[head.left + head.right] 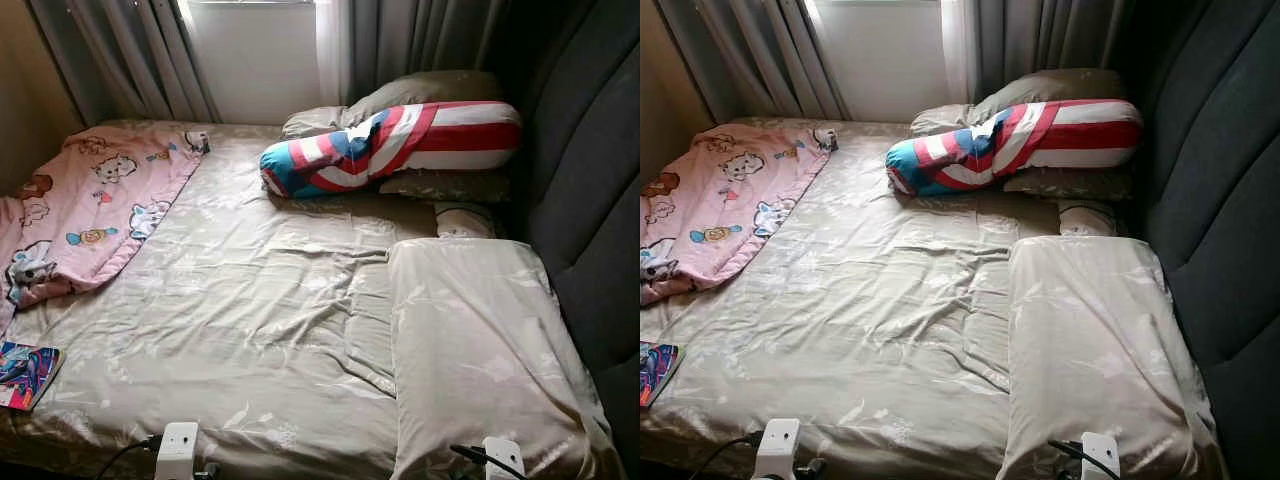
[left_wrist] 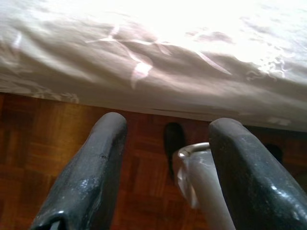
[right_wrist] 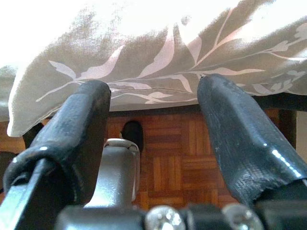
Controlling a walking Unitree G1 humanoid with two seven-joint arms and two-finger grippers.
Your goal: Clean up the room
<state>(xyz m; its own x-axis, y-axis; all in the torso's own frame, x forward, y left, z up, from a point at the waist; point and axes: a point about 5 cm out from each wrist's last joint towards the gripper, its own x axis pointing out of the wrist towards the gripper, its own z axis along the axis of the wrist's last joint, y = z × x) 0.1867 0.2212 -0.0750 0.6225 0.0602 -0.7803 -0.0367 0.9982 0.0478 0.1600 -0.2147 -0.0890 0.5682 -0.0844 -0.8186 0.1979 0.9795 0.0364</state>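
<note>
A bed with a wrinkled beige leaf-print sheet (image 1: 250, 300) lies before me. A pink cartoon blanket (image 1: 90, 205) is bunched over its far left side. A red, white and blue striped bolster (image 1: 400, 145) rests against beige pillows (image 1: 420, 90) at the far end. A large beige pillow (image 1: 480, 350) lies along the right side. A colourful book (image 1: 25, 372) sits on the near left corner. My left gripper (image 2: 168, 124) hangs open by the bed's near edge, above the wooden floor. My right gripper (image 3: 154, 86) is open too, just above the pillow cover's near edge.
A dark padded headboard (image 1: 590, 200) runs along the bed's right side. Grey curtains (image 1: 130, 50) frame a bright window (image 1: 250, 50) behind the bed. A small pillow (image 1: 462, 220) lies between the large pillow and the pillows at the far end. Parquet floor (image 2: 48, 139) shows under the bed edge.
</note>
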